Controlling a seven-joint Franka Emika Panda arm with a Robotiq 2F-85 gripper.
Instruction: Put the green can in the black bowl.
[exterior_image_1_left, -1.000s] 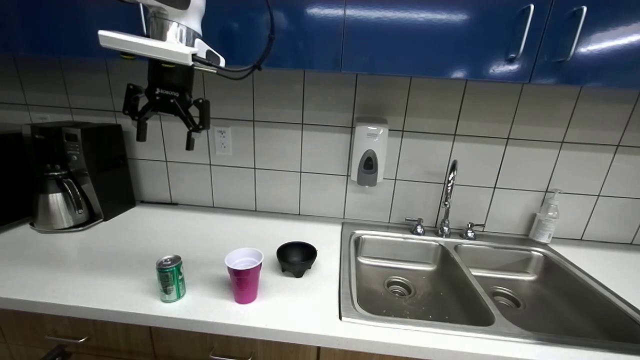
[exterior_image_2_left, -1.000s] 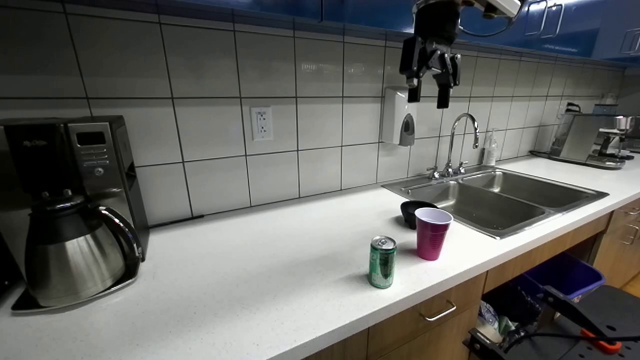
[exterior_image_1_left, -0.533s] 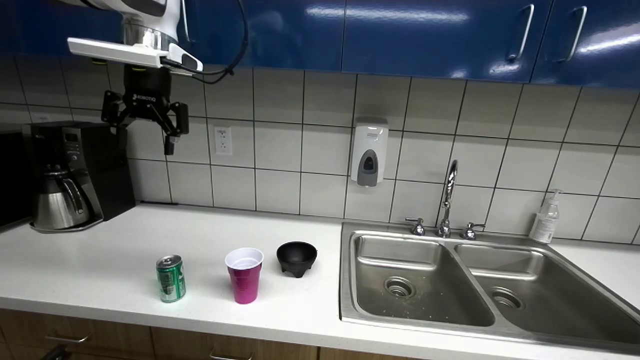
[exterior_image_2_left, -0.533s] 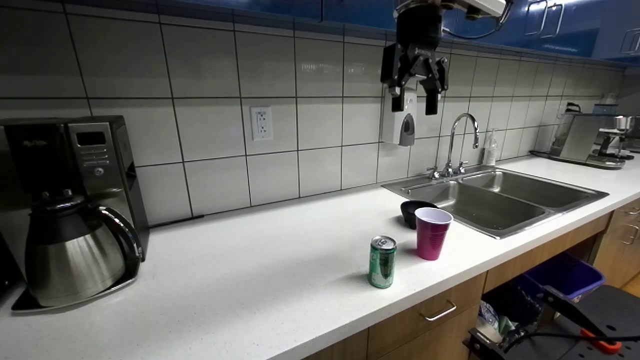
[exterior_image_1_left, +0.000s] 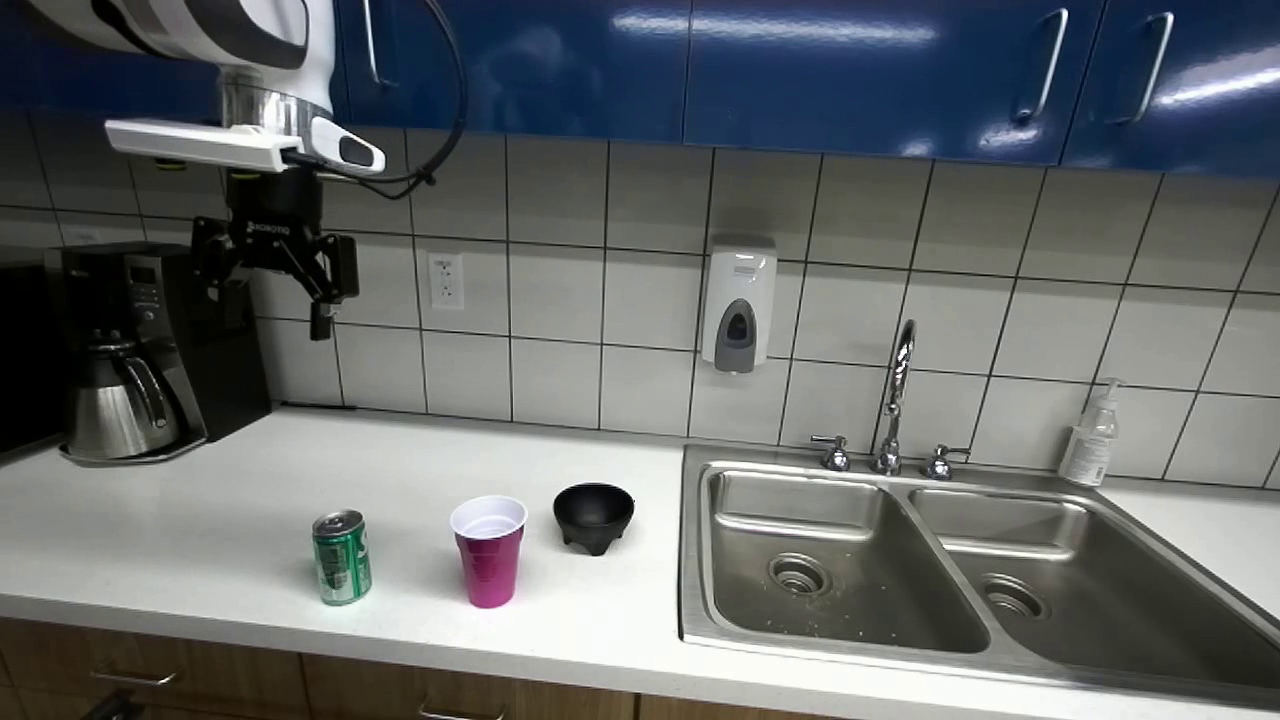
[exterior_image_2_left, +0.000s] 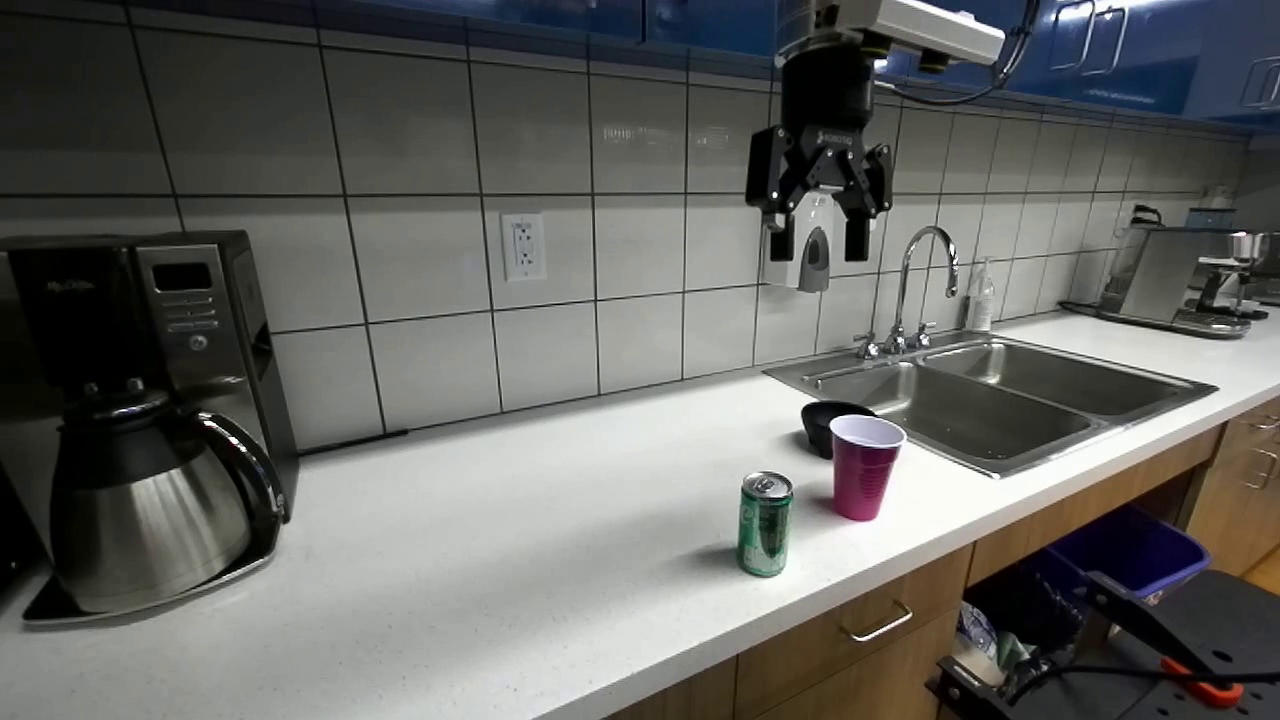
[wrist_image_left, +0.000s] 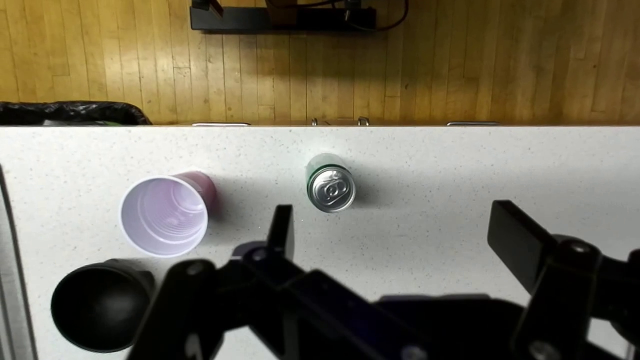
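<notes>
Blue cabinets (exterior_image_1_left: 800, 70) are hanging above a tiled wall (exterior_image_1_left: 560, 290) and white worktop (exterior_image_1_left: 420, 470) in an exterior view. Lower left in that frame, the green drink can (exterior_image_1_left: 342, 560) is standing upright, left of a magenta plastic cup (exterior_image_1_left: 490, 562); right of the cup, the black footed bowl (exterior_image_1_left: 594, 518) is sitting near the double steel sink (exterior_image_1_left: 955, 565). Toward the upper right in an exterior view, the pincer (exterior_image_2_left: 820, 245) is hovering above the worktop; in the wrist view its fingers (wrist_image_left: 518, 240) are standing wide apart.
</notes>
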